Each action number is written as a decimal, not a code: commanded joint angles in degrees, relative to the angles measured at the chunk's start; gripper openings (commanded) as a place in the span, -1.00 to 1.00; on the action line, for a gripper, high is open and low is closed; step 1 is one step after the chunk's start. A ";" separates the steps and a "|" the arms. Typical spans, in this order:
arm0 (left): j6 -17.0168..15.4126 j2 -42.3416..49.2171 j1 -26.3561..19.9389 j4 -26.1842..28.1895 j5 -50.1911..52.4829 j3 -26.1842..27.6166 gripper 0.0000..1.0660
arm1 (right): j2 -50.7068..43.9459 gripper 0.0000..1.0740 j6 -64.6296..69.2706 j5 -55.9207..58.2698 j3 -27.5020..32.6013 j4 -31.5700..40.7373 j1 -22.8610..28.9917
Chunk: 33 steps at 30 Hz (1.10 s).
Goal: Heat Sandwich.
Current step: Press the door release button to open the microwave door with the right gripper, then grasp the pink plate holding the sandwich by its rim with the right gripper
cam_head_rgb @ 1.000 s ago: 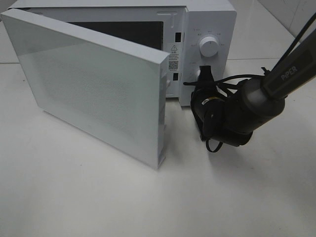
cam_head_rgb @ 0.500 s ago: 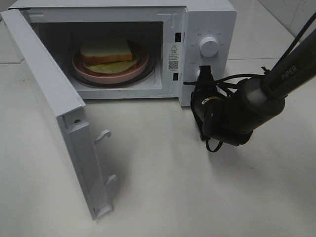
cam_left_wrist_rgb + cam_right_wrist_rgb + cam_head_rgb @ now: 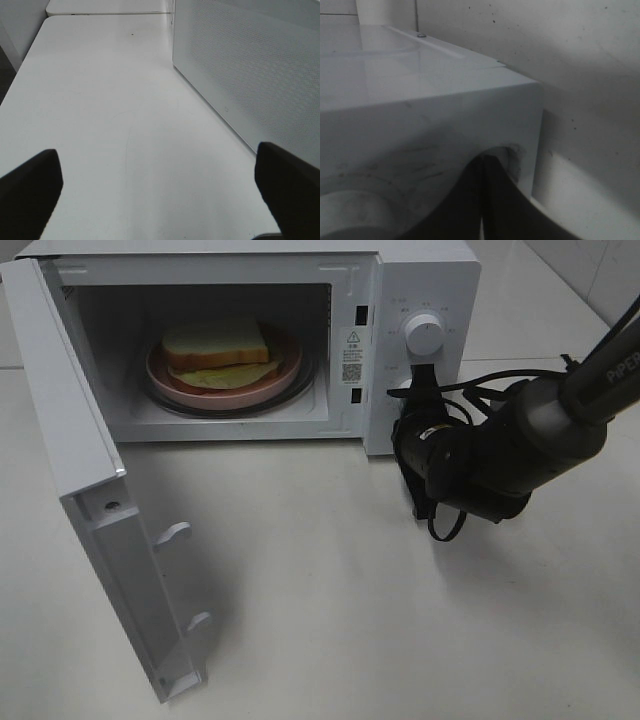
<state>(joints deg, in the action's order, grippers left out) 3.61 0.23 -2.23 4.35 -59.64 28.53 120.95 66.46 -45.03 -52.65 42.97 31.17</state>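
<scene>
The sandwich [image 3: 215,343], white bread with a pale yellow-green filling, lies on a round pink plate [image 3: 287,374] inside the white microwave [image 3: 420,280]. The microwave's door [image 3: 70,440] stands wide open to the left. My right gripper [image 3: 418,382] is shut with nothing in it. Its tips press against the control panel just below the round dial [image 3: 422,335], on the lower knob [image 3: 399,388]. In the right wrist view the shut fingertips [image 3: 482,167] meet at the white panel. My left gripper [image 3: 159,175] is open over bare table, beside the door's outer face [image 3: 250,65], and is out of the exterior high view.
The white table [image 3: 330,590] spreads in front of the microwave. The open door juts toward the front left corner. The right arm [image 3: 520,440] and its cables [image 3: 440,525] hang in front of the control panel. A second table edge [image 3: 100,7] shows far off in the left wrist view.
The door has swung from half open, covering the cavity, to wide open, baring the sandwich on its plate. The right arm has drawn slightly right; its gripper stays shut at the panel.
</scene>
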 commanded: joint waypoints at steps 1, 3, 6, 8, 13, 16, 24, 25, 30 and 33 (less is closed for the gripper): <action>-0.11 1.43 0.06 0.00 0.11 -0.17 0.90 | -2.81 -0.99 0.80 -5.33 0.69 -2.01 0.40; -0.11 1.43 0.06 0.00 0.11 -0.17 0.90 | -3.38 -0.99 1.03 -4.53 2.06 -1.95 1.20; -0.11 1.43 0.06 0.00 0.11 -0.17 0.90 | -4.47 -0.99 2.41 -3.27 4.13 -2.12 1.72; -0.11 1.43 0.06 0.00 0.11 -0.17 0.90 | -5.16 -0.99 2.98 -2.52 5.39 -2.12 2.35; -0.11 1.43 0.06 0.00 0.11 -0.17 0.90 | -8.02 -1.00 3.67 -0.46 9.11 -2.75 3.67; -0.11 1.43 0.06 0.00 0.11 -0.17 0.90 | -9.22 -1.00 4.07 0.57 10.60 -3.95 3.67; -0.11 1.43 0.06 0.00 0.11 -0.17 0.90 | -14.90 -0.99 4.13 6.70 15.70 -9.51 3.67; -0.11 1.43 0.06 0.00 0.11 -0.17 0.90 | -15.53 -0.99 4.01 7.62 15.99 -10.54 3.67; -0.11 1.43 0.06 0.00 0.11 -0.17 0.90 | -17.82 -0.99 2.69 14.55 16.27 -18.79 3.50; -0.11 1.43 0.06 0.00 0.11 -0.17 0.90 | -18.28 -0.99 2.69 16.67 16.27 -21.43 3.50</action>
<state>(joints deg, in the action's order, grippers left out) 3.61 0.23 -2.23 4.35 -59.64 28.53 103.36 70.02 -29.74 -36.44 23.43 34.72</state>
